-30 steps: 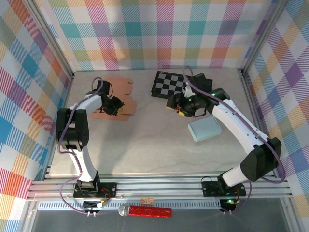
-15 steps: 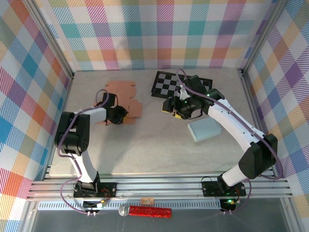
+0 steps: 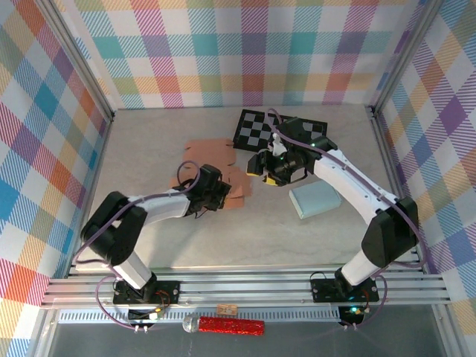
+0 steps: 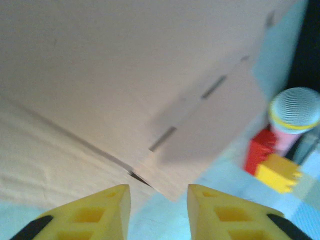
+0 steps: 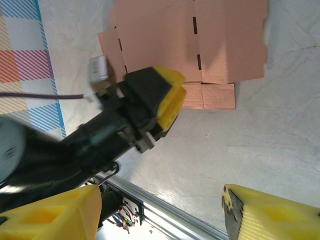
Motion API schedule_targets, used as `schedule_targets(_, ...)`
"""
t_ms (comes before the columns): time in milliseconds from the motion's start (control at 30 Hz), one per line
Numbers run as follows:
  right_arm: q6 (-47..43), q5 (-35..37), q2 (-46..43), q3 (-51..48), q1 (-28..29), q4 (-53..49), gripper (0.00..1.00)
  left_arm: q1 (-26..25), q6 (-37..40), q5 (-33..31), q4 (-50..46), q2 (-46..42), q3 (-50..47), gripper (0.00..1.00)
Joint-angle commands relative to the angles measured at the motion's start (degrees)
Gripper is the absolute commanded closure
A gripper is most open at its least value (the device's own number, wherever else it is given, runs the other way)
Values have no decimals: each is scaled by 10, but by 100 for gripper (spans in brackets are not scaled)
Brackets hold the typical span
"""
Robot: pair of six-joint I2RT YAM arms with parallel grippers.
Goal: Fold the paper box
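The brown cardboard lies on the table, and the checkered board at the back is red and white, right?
Not quite: the checkered board is black and white, as the top view shows. The brown cardboard does lie on the table.

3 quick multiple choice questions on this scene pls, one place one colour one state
1. Where is the checkered board? A at the near edge; B behind and right of the cardboard; C by the left wall.
2. What colour are the tips of the left gripper? A red; B yellow; C green.
3. The right gripper is: A open and empty; B shut on the cardboard; C shut on the board.
Answers: B, the overhead view shows it there; B, its wrist view shows yellow; A, its fingers stand apart with nothing between.
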Motion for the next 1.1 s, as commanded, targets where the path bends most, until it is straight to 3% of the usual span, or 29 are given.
schedule_targets(0,8,-27,13,-6,1,16,35,17,-17,-49,-76,-74,1,59)
schedule_targets(133,25,-41,14,-15,1,37,35,78,13,-39,-130,-172,-61,55)
schedule_targets(233,41,-56,14,-29,1,62,35,157,25,0,-102,-239,-140,53)
schedule_targets(433,57,-82,19,-44,1,94,35,288,89,107,-34,-240,-195,49)
schedule_targets(567,59,-87,22,-44,0,99,35,303,92,135,17,-196,-209,50)
schedule_targets(1067,56,-83,11,-51,1,94,35,311,67,121,190,-118,-251,58)
